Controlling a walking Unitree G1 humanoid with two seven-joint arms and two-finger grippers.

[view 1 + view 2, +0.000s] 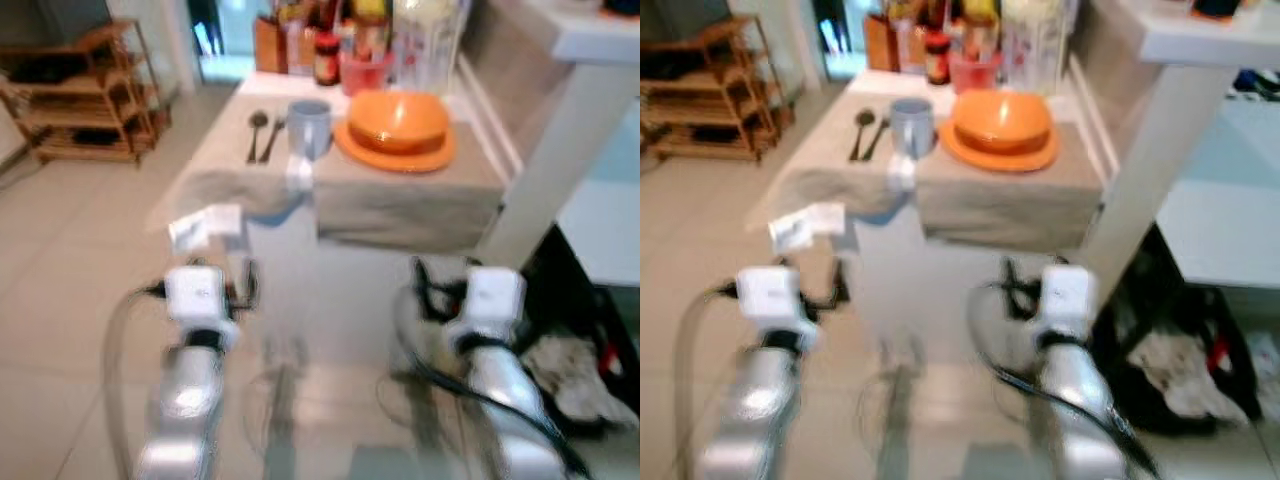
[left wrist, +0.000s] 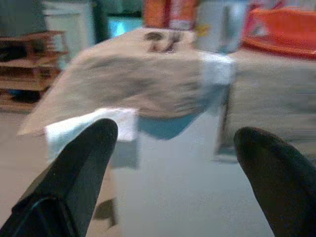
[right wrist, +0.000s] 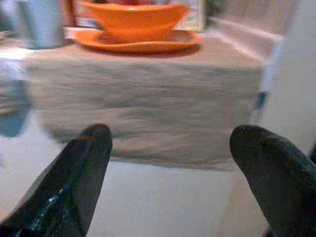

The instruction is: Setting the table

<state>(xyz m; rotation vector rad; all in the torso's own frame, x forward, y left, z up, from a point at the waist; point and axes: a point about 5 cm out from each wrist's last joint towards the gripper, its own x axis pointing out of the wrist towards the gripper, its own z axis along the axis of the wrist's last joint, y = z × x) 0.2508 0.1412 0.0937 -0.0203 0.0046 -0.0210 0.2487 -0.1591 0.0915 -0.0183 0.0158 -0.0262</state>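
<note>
— Where is the bowl (image 1: 398, 118) sitting?
— On its plate (image 1: 394, 152) on the table (image 1: 420, 200), with the mug (image 1: 309, 128) and spoon (image 1: 256, 132) lying beside it.
— And the grippers?
— Left gripper (image 2: 173, 163) and right gripper (image 3: 170, 168) are both hanging wide open, short of the table, holding nothing.

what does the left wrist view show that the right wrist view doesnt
Left wrist view: the dark metal spoon and fork lying on the beige tablecloth, a wooden slatted shelf, and the open left pincer. Right wrist view: the orange bowl sitting on an orange plate, seen whole, and the open right pincer. Both: the pale blue mug, tablecloth and table edge.
</note>
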